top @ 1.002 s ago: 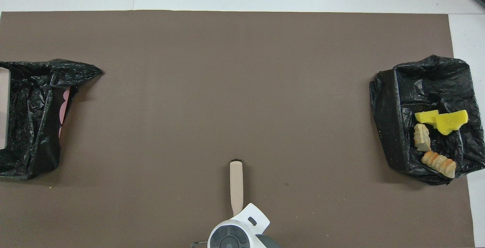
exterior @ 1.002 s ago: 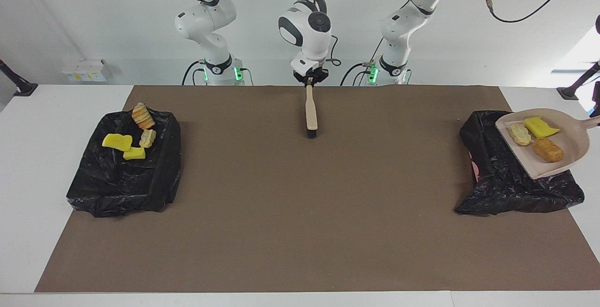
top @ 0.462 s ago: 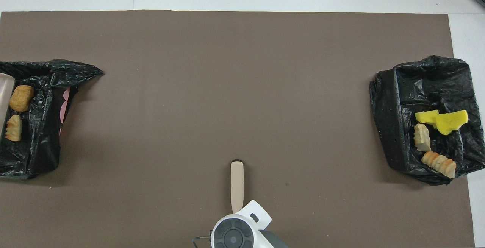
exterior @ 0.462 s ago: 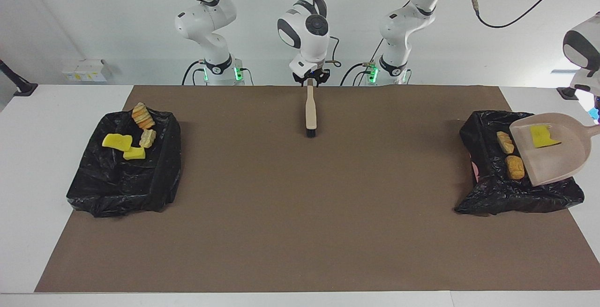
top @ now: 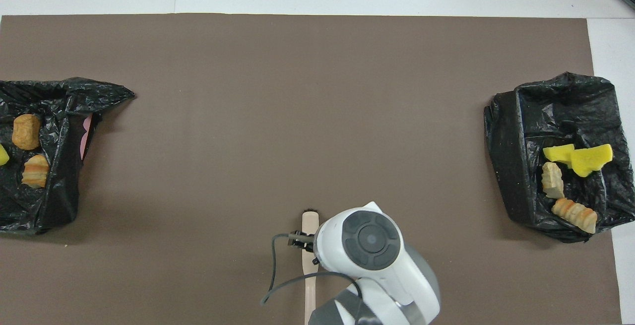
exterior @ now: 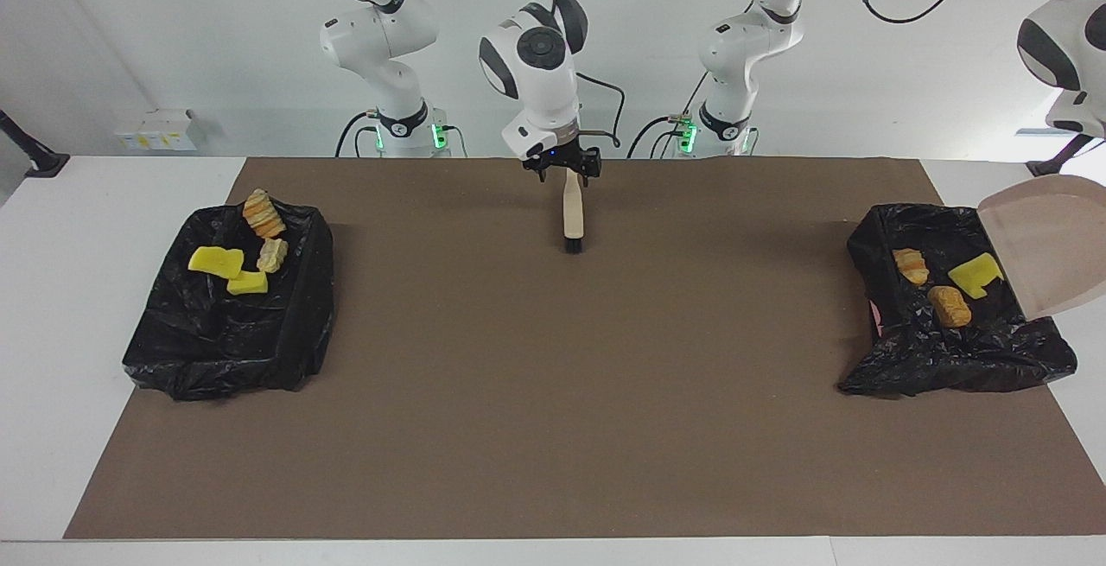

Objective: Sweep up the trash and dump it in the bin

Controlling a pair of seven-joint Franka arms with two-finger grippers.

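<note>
The trash lies in two black-lined bins. Several scraps (exterior: pixel 216 261) sit in the bin (exterior: pixel 216 341) at the right arm's end, also in the overhead view (top: pixel 590 159). Three scraps, tan (exterior: pixel 910 265), orange (exterior: pixel 949 305) and yellow (exterior: pixel 975 275), lie in the bin (exterior: pixel 950 359) at the left arm's end. My left gripper (exterior: pixel 1084 121) holds the beige dustpan (exterior: pixel 1045 246) tipped steeply over that bin; its fingers are cut off by the frame edge. The pan shows no scraps. My right gripper (exterior: pixel 566 170) is open, above the handle of the brush (exterior: pixel 573 216), which lies on the mat.
A brown mat (exterior: pixel 553 393) covers the table between the bins. The brush (top: pixel 310 226) lies at the middle of the mat's edge nearest the robots. The second bin shows partly in the overhead view (top: pixel 54 206). A pink patch shows on its side.
The dustpan tipped up further and all three scraps slid off it into the bin. My right gripper opened, let go of the brush and rose above its handle.
</note>
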